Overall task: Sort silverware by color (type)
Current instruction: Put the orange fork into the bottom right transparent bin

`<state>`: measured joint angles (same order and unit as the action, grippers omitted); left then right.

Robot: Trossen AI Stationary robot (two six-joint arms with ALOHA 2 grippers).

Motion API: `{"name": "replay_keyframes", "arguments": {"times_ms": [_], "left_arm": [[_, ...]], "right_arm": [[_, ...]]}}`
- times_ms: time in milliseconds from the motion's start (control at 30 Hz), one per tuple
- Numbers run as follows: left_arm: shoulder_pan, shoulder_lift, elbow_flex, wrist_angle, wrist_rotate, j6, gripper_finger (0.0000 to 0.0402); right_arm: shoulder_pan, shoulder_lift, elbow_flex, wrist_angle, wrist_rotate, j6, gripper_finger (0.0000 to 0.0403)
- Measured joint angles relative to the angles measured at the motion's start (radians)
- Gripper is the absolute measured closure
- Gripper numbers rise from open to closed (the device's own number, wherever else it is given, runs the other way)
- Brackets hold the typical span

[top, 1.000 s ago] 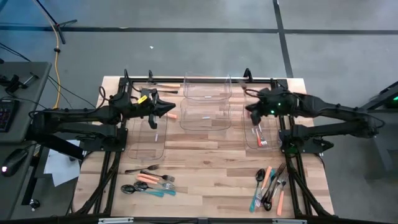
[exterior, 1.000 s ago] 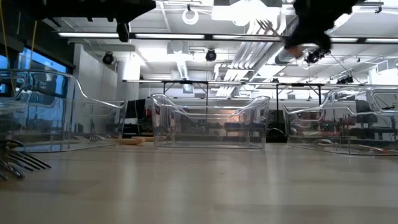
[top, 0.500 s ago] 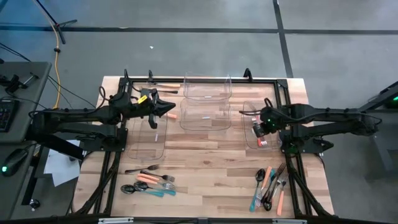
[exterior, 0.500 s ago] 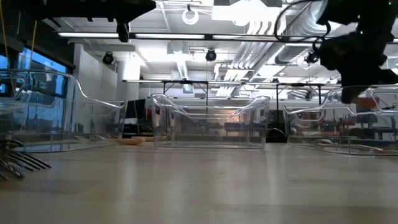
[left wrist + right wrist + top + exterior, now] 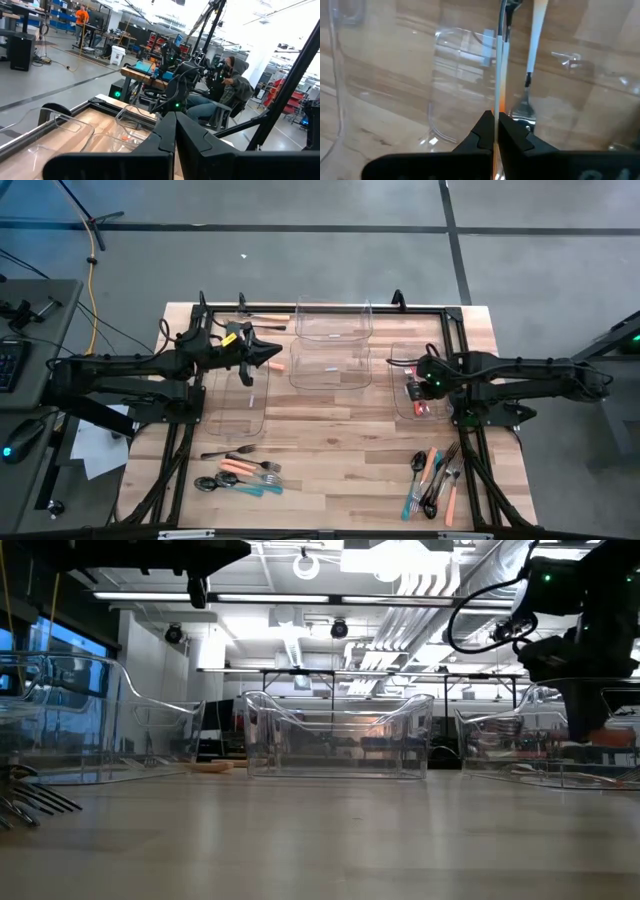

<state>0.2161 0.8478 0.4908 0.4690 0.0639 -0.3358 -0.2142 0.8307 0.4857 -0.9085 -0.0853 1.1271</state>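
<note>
While the left arm waits over the back-left of the table, its left gripper pressed together on nothing, the right gripper hangs low over the clear bin on the right, fingers pinched on an orange-handled fork that points down into it. From its wrist you can see a pale-handled piece already lying in that bin beside the fork; whether the fork touches the bin floor I cannot tell.

Around them: two more clear bins stand at the middle back, and another on the left just beneath the left gripper. An orange-handled piece lies near the back rail. Two heaps of unsorted silverware lie along the near edge, one at the left, one at the right, mixing orange, teal and black handles. From table height the right bin's near wall stands between the viewer and the fork. Beyond the table a seated person in a hooded top shows in the left wrist view.

A second ago the right gripper was nearer the back rail and high, holding the fork well above the bin; it has since swung forward and dropped to the bin. The left arm has not shifted.
</note>
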Motion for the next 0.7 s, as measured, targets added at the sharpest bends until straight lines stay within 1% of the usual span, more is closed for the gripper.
{"name": "replay_keyframes", "arguments": {"times_ms": [267,467,567,700], "left_arm": [[0.000,0.000,0.000,0.000,-0.010,0.013,0.0401],[0.000,0.000,0.000,0.000,-0.030,0.018,0.0401],[0.000,0.000,0.000,0.000,-0.048,0.024,0.0401],[0.000,0.000,0.000,0.000,-0.054,0.024,0.0401]], "right_arm": [[0.000,0.000,-0.011,0.047,-0.003,0.002,0.0397],[0.000,0.000,-0.011,0.045,0.002,0.057,0.0385],[0.000,0.000,-0.011,0.045,0.002,0.062,0.0367],[0.000,0.000,-0.011,0.045,0.003,0.059,0.0320]]}}
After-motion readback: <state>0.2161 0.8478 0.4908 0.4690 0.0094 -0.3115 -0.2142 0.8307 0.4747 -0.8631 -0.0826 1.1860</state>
